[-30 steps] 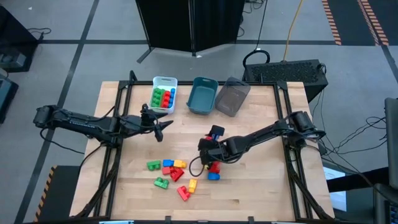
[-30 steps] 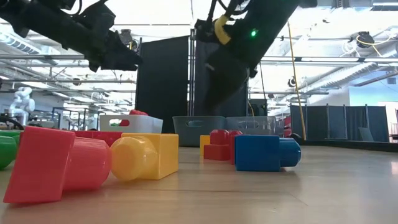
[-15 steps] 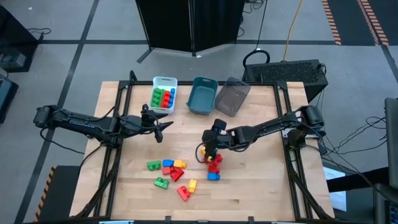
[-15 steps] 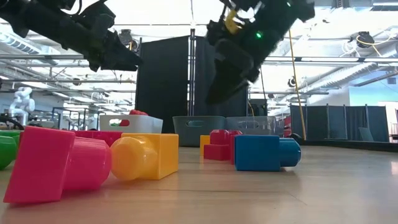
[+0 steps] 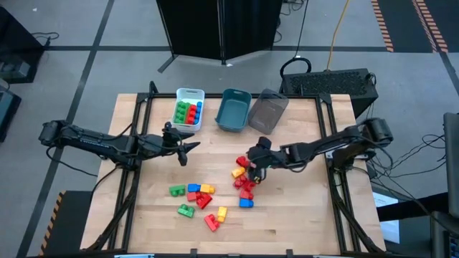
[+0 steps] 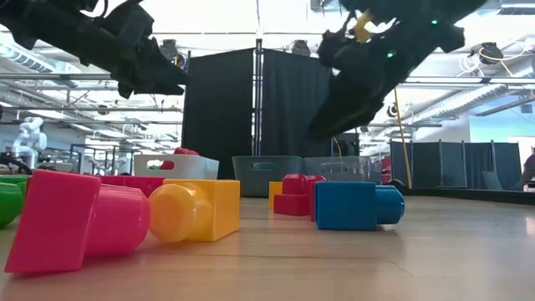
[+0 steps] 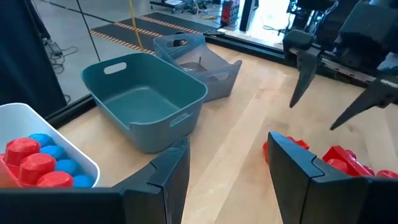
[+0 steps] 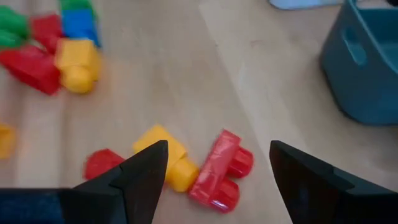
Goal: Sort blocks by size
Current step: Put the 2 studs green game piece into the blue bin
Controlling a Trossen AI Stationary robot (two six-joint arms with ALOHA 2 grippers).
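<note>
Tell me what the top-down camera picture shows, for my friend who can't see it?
The right gripper, open and empty, hangs over loose blocks mid-table. The left gripper waits, open, near a white bin holding blocks.

3 bins stand in a row along the table's (image 5: 301, 215) far edge: white bin (image 5: 189, 108) leftmost, teal bin (image 5: 233, 111) in the middle, grey bin (image 5: 267, 112) rightmost and touching the teal one. Some blocks (image 5: 188, 112) lie in the white bin. Loose blocks (image 5: 204, 201) are scattered on the table nearer the front, in 2 clusters, left and right.
</note>
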